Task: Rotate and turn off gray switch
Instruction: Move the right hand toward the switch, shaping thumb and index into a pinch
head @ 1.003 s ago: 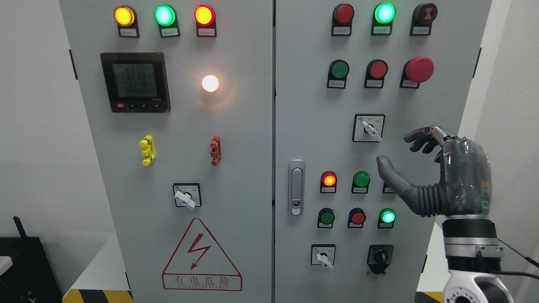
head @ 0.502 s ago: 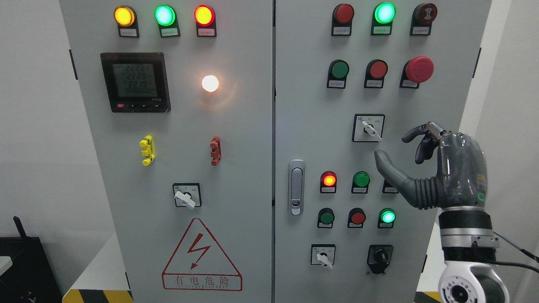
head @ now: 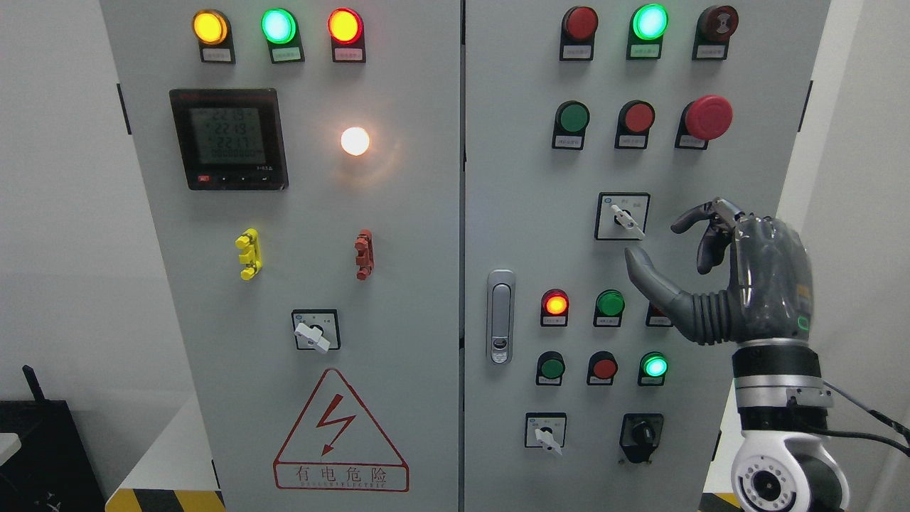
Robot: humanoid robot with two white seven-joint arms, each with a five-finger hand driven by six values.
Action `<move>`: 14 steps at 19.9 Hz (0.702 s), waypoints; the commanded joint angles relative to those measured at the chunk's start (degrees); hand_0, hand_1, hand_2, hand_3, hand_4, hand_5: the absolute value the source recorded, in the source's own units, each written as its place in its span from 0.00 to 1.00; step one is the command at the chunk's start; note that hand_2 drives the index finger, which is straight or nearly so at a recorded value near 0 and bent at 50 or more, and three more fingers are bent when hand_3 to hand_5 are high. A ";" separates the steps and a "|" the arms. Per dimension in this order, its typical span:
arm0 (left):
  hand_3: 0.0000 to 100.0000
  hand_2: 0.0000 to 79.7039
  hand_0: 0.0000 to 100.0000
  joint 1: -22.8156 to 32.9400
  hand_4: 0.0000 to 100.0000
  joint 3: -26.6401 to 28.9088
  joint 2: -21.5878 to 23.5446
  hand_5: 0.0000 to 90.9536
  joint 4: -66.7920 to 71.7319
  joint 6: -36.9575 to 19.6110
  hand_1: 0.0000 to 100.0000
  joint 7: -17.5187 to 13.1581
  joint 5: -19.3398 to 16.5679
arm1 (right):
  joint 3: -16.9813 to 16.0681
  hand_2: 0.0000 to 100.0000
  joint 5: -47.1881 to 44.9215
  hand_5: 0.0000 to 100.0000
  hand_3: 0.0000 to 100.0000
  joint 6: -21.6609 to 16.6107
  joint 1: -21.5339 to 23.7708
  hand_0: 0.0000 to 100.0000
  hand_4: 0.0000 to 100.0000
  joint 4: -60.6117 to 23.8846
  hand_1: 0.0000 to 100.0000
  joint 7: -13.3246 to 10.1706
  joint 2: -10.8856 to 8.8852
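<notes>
A gray rotary switch (head: 625,219) with a white lever sits in a black-framed square on the cabinet's right door (head: 519,213); its lever points down and to the right. My right hand (head: 657,242) hovers just right of and slightly below it. The thumb (head: 643,270) reaches up toward the lever's tip, and the curled fingers (head: 700,217) stay apart from the switch. The hand holds nothing. No left arm shows.
Similar gray switches sit on the left door (head: 315,331) and at the right door's bottom (head: 546,432), beside a black knob (head: 642,432). Lit and unlit buttons (head: 610,304) lie under my hand, a red mushroom button (head: 707,117) above it, and a door latch (head: 500,316) to the left.
My right hand has risen and shifted left toward the upper gray switch, the thumb tip now close under the lever. The switch lever has not turned.
</notes>
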 commanded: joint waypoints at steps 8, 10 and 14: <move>0.00 0.00 0.12 -0.53 0.00 0.44 0.00 0.00 -1.49 0.03 0.39 -0.01 1.14 | 3.34 0.56 0.07 1.00 0.97 2.71 -1.20 0.05 0.93 2.02 0.45 -0.33 0.27; 0.00 0.00 0.12 -0.53 0.00 0.44 0.00 0.00 -1.49 0.03 0.39 -0.01 1.14 | 3.78 0.56 0.07 1.00 0.96 3.60 -1.82 0.06 0.92 2.55 0.44 -0.42 0.27; 0.00 0.00 0.12 -0.53 0.00 0.44 0.00 0.00 -1.49 0.03 0.39 -0.01 1.14 | 3.87 0.57 0.07 1.00 0.96 4.65 -2.26 0.06 0.92 2.90 0.43 -0.33 0.36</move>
